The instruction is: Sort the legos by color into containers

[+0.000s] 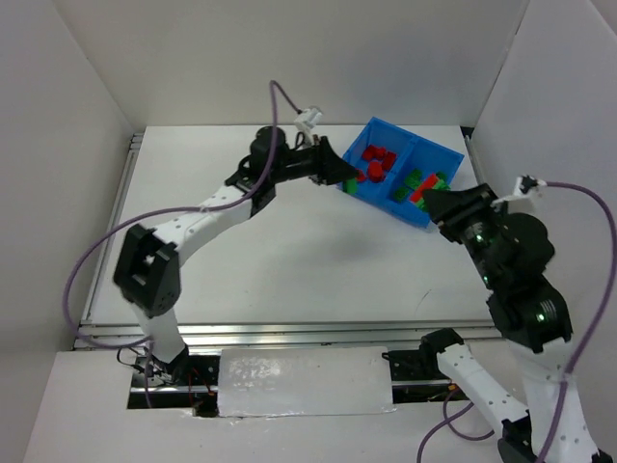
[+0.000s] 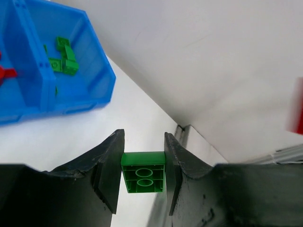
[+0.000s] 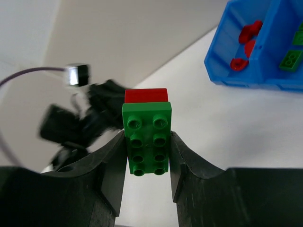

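The blue bin point(image 1: 416, 137) stands tilted at the back right of the table. Red legos point(image 1: 376, 164) lie in its left compartment and green legos point(image 1: 427, 180) in its right one. My left gripper point(image 1: 340, 175) is at the bin's left edge. In the left wrist view this gripper point(image 2: 143, 141) is shut on a small green lego point(image 2: 143, 172), held above the table. My right gripper point(image 1: 433, 202) is at the bin's near right corner. In its own view it point(image 3: 147, 137) is shut on a long green lego point(image 3: 147, 137) with a red lego point(image 3: 146, 95) stuck to its far side.
White walls enclose the table on the left, back and right. A metal rail point(image 1: 289, 333) runs along the near edge. The bin point(image 2: 97, 71) shows at the upper left of the left wrist view and the bin point(image 3: 251, 78) at the upper right of the right wrist view.
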`<state>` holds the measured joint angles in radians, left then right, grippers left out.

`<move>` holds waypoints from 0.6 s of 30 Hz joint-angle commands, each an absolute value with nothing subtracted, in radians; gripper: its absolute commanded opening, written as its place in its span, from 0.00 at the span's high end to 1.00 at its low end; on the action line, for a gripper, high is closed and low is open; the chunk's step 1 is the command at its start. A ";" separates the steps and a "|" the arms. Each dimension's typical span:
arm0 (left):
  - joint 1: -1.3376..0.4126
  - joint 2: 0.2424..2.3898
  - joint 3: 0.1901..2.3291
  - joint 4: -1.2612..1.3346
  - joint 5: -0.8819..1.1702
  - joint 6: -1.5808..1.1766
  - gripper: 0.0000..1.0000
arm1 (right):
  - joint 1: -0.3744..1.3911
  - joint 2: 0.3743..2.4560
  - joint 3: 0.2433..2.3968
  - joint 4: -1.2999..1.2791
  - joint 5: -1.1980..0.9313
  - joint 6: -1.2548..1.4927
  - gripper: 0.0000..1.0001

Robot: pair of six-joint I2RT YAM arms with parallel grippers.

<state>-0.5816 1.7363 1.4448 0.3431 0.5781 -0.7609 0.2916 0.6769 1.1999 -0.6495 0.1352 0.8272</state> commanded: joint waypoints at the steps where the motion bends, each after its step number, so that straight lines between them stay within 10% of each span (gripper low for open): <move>1: -0.644 1.959 1.661 0.318 0.499 -0.674 1.00 | 0.291 0.643 1.250 -0.836 0.270 0.893 1.00; 9: -0.804 2.416 2.310 0.313 0.322 -0.575 1.00 | 0.290 0.512 1.212 -1.001 0.235 0.930 1.00; 18: -0.879 2.681 2.445 0.577 0.005 -0.413 1.00 | 0.290 0.408 1.247 -1.130 0.206 0.960 1.00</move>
